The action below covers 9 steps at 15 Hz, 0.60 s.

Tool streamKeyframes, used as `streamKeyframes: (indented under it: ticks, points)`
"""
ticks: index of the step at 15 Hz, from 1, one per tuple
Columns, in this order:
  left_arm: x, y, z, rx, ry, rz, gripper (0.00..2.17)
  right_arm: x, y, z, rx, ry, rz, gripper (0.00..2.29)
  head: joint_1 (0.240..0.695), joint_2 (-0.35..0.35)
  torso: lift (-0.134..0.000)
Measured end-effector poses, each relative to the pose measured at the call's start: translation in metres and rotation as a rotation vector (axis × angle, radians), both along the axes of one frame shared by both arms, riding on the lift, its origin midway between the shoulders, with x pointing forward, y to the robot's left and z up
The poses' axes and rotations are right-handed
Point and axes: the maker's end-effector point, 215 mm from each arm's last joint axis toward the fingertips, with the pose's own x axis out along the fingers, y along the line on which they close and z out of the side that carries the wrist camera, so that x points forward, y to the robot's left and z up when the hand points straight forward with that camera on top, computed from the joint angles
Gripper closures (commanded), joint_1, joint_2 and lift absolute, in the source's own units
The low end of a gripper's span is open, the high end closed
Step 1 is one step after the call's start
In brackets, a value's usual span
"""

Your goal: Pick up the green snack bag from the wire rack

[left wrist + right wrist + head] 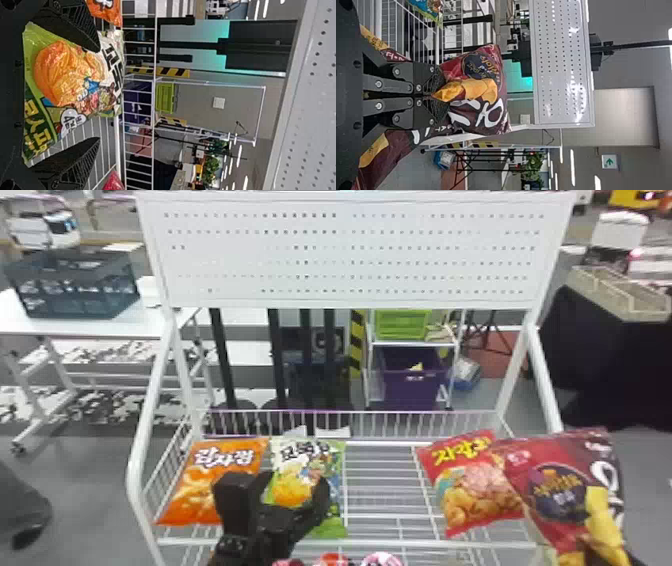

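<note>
Green plastic snack bag (292, 455) lies between the left gripper's (277, 486) wide-parted fingers, ungripped; orange bag (197, 485) crowds it. Right gripper (440, 95) pinches a maroon bag (525, 460).

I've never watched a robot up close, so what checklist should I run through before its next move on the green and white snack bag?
1. Bag lying on the white wire rack: ok.
2. Left black two-fingered gripper open: ok.
3. Green and white snack bag between those fingers: ok.
4. Fingers closed on it: not ok, gaps remain, so closing is probably next.
5. Shiny orange snack bag free of the left gripper: cannot tell, they overlap in the head view.
6. Right black gripper shut on the dark red and brown snack bag: ok.
</note>
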Motion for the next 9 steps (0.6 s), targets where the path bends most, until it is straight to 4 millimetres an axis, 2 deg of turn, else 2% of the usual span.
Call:
streamKeyframes:
  ticks: [3, 5, 6, 7, 9]
  points:
    - [0.010, 0.003, -0.009, -0.024, 0.033, 0.019, 0.10, 0.005, 0.003, 0.000, -0.003, -0.007, 0.017, 2.19, 0.499, 0.000, 0.000]
    - [0.015, 0.003, -0.023, -0.007, 0.064, 0.021, 0.11, 0.006, 0.004, -0.001, -0.003, -0.006, 0.021, 2.19, 0.499, 0.000, 0.000]
    - [0.015, 0.003, -0.033, 0.014, 0.086, 0.018, 0.23, 0.006, 0.005, -0.001, -0.003, -0.007, 0.023, 2.19, 0.499, 0.000, 0.000]
    - [0.015, 0.002, -0.043, 0.034, 0.109, 0.013, 0.57, 0.007, 0.005, -0.001, -0.003, -0.007, 0.025, 2.19, 0.499, 0.000, 0.000]
    - [0.014, -0.001, -0.055, 0.069, 0.139, 0.000, 2.14, 0.008, 0.007, -0.001, -0.003, -0.008, 0.029, 2.19, 0.499, 0.000, 0.000]
